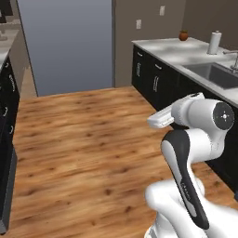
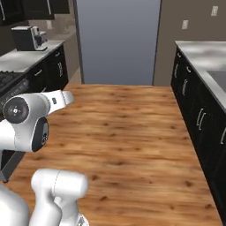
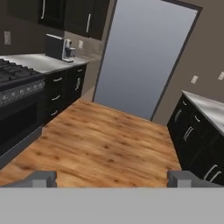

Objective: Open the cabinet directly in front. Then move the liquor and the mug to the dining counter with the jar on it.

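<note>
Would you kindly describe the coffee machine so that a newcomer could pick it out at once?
Start at the black stove on the kitchen's left side, then follow the grey worktop beyond it towards the far wall. The coffee machine stands at that end, under the dark wall cabinets: a boxy dark appliance with a silver front, the sole item standing there.

1. No words, numbers or signs can be read in any of the pictures.
2. The dark strip on the robot arm (image 1: 186,186) has tiny marks in the left base view, too small to read.
3. The coffee machine (image 3: 60,48) on the worktop shows no name or label that can be made out.
</note>
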Available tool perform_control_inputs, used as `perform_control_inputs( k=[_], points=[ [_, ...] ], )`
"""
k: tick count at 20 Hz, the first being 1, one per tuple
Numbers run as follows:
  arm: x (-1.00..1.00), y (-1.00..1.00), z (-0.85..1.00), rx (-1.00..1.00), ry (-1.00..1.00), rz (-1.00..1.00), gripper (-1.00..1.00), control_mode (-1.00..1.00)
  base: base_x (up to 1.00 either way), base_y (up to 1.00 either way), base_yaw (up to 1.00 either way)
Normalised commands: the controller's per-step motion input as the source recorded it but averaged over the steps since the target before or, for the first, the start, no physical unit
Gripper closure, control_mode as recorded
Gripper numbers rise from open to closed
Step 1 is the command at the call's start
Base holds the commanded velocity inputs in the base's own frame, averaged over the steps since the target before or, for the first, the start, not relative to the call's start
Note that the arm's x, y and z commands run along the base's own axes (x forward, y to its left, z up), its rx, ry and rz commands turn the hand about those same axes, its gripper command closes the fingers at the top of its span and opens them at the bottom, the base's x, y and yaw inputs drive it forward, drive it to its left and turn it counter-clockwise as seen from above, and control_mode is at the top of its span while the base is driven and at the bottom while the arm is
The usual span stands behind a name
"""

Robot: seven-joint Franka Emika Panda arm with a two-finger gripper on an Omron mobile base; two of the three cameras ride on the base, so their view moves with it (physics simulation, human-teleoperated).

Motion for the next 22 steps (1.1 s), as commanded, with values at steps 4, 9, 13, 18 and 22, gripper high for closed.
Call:
perform_control_inputs(
  k=[4, 9, 13, 18, 22],
  points=[
    [0.0, 0.0, 0.0, 0.0, 0.0, 0.0, -1.0, 1.0, 1.0, -0.04, 0.02],
    [0.0, 0.0, 0.0, 0.0, 0.0, 0.0, -1.0, 1.0, 1.0, -0.19, 0.01],
    [0.0, 0.0, 0.0, 0.0, 0.0, 0.0, -1.0, 1.0, 1.0, -0.29, 0.0],
    [0.0, 0.0, 0.0, 0.0, 0.0, 0.0, -1.0, 1.0, 1.0, -0.48, 0.0],
    [0.0, 0.0, 0.0, 0.0, 0.0, 0.0, -1.0, 1.0, 1.0, -0.47, 0.0]
  ],
)
